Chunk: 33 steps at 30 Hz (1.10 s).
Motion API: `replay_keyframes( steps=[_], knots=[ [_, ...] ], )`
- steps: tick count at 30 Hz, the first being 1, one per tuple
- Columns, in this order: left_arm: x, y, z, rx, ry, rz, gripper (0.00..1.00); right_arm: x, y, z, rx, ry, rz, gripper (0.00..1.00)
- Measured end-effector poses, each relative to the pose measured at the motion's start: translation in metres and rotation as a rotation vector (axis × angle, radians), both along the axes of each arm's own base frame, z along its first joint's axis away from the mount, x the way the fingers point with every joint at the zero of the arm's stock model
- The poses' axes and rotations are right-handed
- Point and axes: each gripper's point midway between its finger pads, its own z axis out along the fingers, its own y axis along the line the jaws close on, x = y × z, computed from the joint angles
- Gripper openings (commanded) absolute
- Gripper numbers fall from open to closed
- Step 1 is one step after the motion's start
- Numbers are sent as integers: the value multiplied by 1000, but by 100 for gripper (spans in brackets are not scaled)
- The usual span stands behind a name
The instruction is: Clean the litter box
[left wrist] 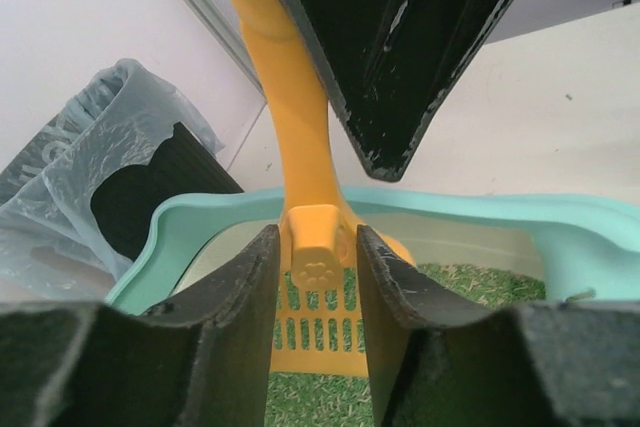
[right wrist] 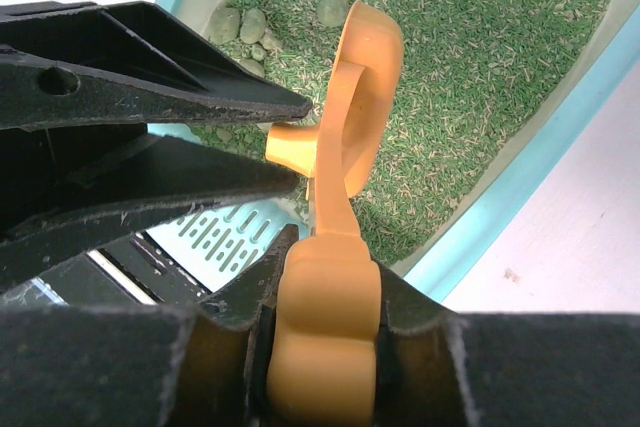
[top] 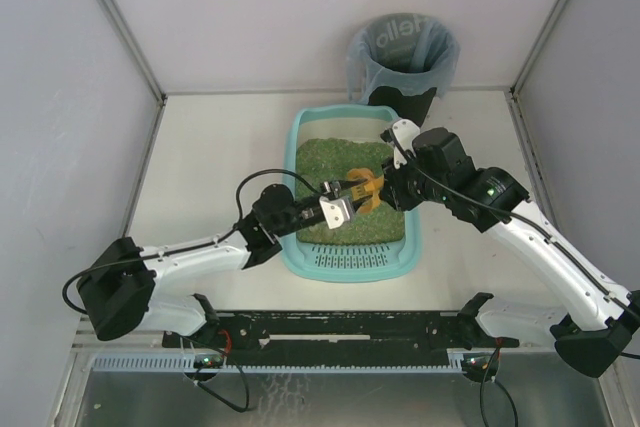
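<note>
Orange plastic is between the fingers of both your grippers: your right gripper (right wrist: 325,282) is clenching the handle end of the scoop (right wrist: 350,97), while your left gripper (left wrist: 316,247) is still closing around the stub just above the slotted blade. The litter box (top: 300,142) is lying directly beneath both sets of fingers, its green litter (right wrist: 480,47) spreading under the blade. Beyond your fingertips, the black bin (top: 405,57) is standing past the tray's far end.
</note>
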Motion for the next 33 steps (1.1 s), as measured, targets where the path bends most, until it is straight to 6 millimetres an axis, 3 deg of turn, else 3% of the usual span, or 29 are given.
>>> replay_keyframes(
  steps=[9, 14, 17, 20, 30, 33],
  knots=[
    [2, 4, -14, 45, 30, -13, 38, -1, 1, 0, -1, -1, 6, 0],
    [1, 3, -15, 49, 32, -22, 32, -3, 3, 0, -2, -1, 16, 0],
    [2, 4, -15, 48, 34, -19, 21, -4, 4, -1, -5, -1, 18, 0],
    [3, 4, -15, 51, 40, -19, 2, -3, 3, -1, -8, -2, 17, 1],
    [2, 4, -20, 52, 102, -16, 0, 2, 5, -2, 9, -38, -8, 48],
    [1, 4, -21, 43, 127, -19, 0, 3, 3, 0, 50, -81, -31, 53]
  ],
)
